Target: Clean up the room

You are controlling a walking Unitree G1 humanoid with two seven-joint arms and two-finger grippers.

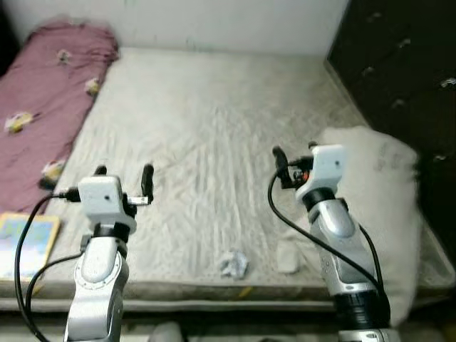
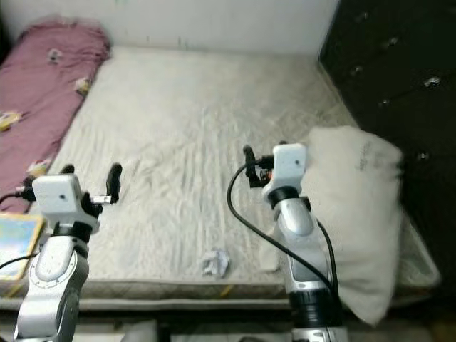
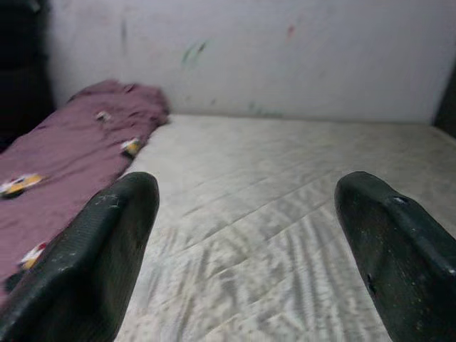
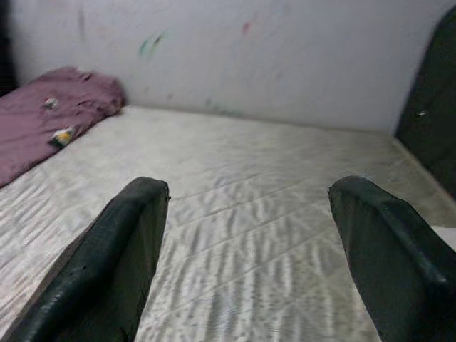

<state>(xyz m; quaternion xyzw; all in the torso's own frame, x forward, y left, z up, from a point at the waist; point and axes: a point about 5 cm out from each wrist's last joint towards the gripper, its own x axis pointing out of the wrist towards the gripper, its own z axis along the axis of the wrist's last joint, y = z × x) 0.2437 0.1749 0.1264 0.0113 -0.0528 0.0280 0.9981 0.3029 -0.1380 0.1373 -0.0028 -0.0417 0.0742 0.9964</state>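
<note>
Looking down from the head camera, I see both arms raised over the near edge of a bare mattress (image 1: pixel 214 128). Nearest me, a crumpled tissue (image 1: pixel 233 264) lies on the mattress close to its front edge, between the two arms, with a second pale scrap (image 1: pixel 287 256) just beside it toward the right arm. My left gripper (image 1: pixel 123 173) hangs above the mattress with fingers spread wide and holding nothing; my right gripper (image 1: pixel 295 152) is likewise splayed and unloaded. A book (image 1: pixel 25 241) lies at the left. A white pillow (image 1: pixel 377 206) rests against the mattress's right side beside a dark cabinet (image 1: pixel 399 64). Farther off, a maroon blanket (image 1: pixel 50 92) runs along the left side to the wall (image 3: pixel 285 50).
</note>
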